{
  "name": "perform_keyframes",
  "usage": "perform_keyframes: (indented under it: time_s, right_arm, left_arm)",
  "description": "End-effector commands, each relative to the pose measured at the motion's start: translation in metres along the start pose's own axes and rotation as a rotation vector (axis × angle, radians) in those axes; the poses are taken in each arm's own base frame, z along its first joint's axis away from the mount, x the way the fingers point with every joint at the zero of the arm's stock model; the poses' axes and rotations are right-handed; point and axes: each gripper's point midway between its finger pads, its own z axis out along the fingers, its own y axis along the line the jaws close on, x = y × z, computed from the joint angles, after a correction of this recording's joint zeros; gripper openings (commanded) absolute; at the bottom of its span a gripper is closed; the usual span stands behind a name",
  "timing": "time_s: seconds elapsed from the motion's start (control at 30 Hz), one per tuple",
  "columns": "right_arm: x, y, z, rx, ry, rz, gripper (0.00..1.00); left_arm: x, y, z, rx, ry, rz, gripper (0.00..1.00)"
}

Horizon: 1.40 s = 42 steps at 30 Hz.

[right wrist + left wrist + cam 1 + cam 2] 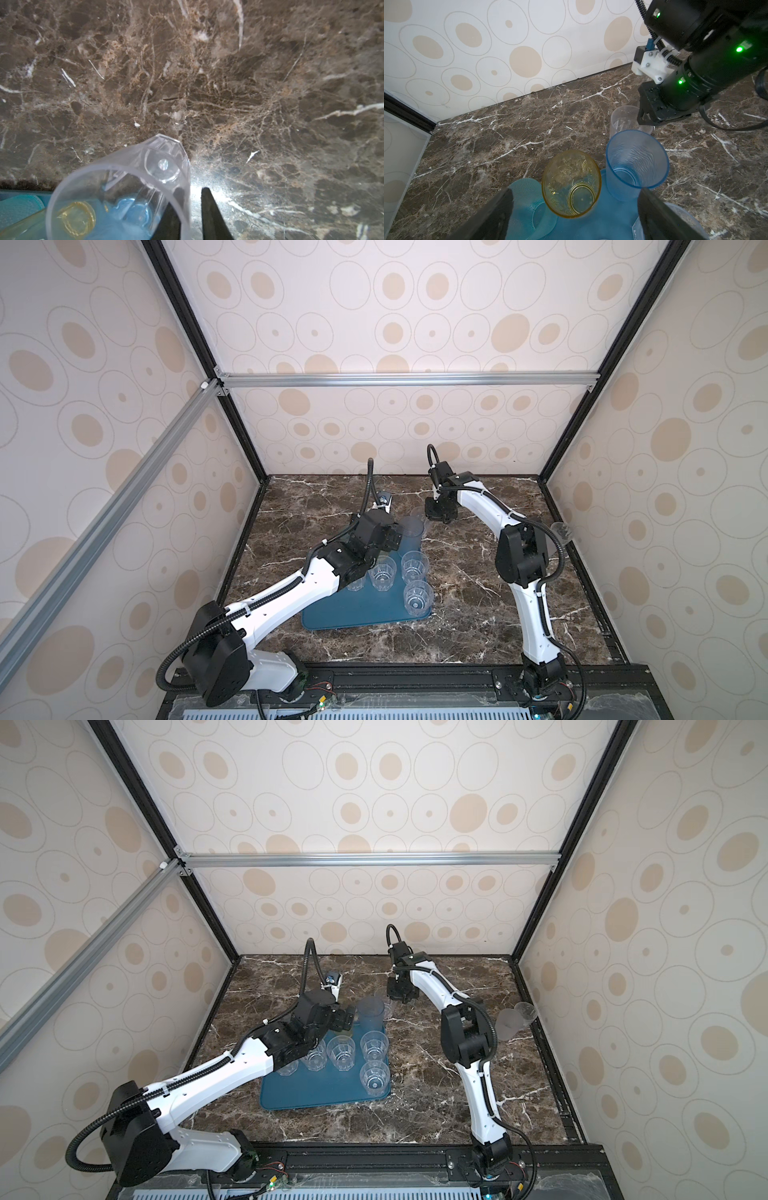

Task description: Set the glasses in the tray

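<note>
Left wrist view showed us the yellow glass (571, 184), hidden from above, at the far edge of the tray (316, 1100), under the spread left claw (576, 191). We counted five clear glasses (340, 1052) on the tray. Right claw (187, 197) straddled the wall of another clear glass (116, 187) beside the tray; we couldn't tell whether it pinched.

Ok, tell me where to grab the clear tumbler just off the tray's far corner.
On the clear tumbler, pinch the rim wall from above, one finger inside, one outside: it stands upright, mouth open, with the blue glass close beside.
</note>
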Motion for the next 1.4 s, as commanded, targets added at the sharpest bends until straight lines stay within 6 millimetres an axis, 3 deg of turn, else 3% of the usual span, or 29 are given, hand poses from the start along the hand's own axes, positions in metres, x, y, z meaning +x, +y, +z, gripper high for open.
perform_keyframes:
  time_s: [0.0,0.13,0.4,0.77,1.03,1.37]
  right_arm:
    - [0.005,-0.012,-0.005,0.08,0.014,-0.044,0.13]
    - [0.004,-0.014,-0.014,0.073,-0.002,-0.043,0.07]
    - [0.002,-0.034,-0.039,0.109,-0.042,-0.025,0.04]
    - [0.02,-0.067,-0.095,0.154,-0.101,0.002,0.02]
    - [0.063,-0.078,-0.146,0.134,-0.12,0.014,0.02]
    - [0.137,-0.065,-0.185,0.092,-0.066,-0.054,0.0]
  left_arm:
    - [-0.005,0.011,-0.007,-0.025,-0.012,-0.033,0.93]
    - [-0.005,0.014,-0.009,-0.032,-0.015,-0.034,0.93]
    - [-0.002,0.023,-0.014,-0.059,-0.014,-0.026,0.93]
    - [-0.005,0.041,-0.029,-0.109,-0.019,-0.02,0.93]
    - [0.009,0.057,-0.037,-0.141,-0.004,-0.029,0.93]
    - [0.022,0.083,-0.052,-0.17,0.029,-0.097,0.93]
